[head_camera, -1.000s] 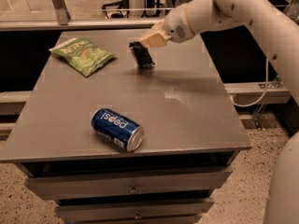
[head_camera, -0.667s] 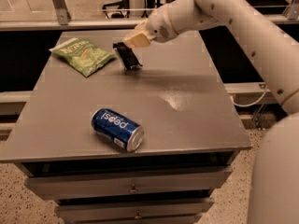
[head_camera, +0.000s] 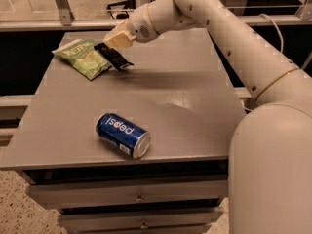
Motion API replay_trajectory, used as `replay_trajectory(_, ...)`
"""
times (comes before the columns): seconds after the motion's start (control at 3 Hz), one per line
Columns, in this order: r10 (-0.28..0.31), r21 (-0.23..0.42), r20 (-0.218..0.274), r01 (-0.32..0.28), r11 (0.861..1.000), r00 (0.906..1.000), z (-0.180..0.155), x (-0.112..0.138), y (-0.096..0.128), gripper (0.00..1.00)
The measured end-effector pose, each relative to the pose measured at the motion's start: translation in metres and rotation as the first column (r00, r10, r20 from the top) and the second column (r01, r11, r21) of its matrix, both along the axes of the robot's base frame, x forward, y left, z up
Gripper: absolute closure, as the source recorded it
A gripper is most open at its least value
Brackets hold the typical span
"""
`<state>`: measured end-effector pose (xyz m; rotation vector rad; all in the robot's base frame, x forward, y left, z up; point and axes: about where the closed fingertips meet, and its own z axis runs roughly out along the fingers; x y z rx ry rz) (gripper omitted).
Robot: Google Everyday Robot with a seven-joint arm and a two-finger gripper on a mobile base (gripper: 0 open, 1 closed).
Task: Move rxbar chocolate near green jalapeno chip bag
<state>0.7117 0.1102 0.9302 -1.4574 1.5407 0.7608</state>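
Note:
The rxbar chocolate [head_camera: 113, 57] is a small dark flat bar. My gripper [head_camera: 111, 45] is shut on its upper end and holds it tilted just above the table, at the back left. The green jalapeno chip bag [head_camera: 82, 57] lies flat on the table right beside the bar, to its left. The bar's lower end hangs close to the bag's right edge. My white arm reaches in from the right over the back of the table.
A blue Pepsi can [head_camera: 122, 134] lies on its side near the table's front edge. The grey table [head_camera: 195, 96] has drawers below its front. A rail and glass run behind the table.
My gripper has carried the rxbar chocolate to the left, from the back middle of the table to right beside the chip bag. The can and the bag have not moved.

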Motion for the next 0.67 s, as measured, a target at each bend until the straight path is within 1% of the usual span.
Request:
replay_trajectory(0.33, 0.016, 0.022, 0.008, -0.016, 1.0, 0.9998, 0.004, 0.003, 0.013, 1.0)
replay_trajectory(0.67, 0.005, 0.042, -0.013, -0.005, 0.999, 0.9999, -0.005, -0.008, -0.009, 1.0)
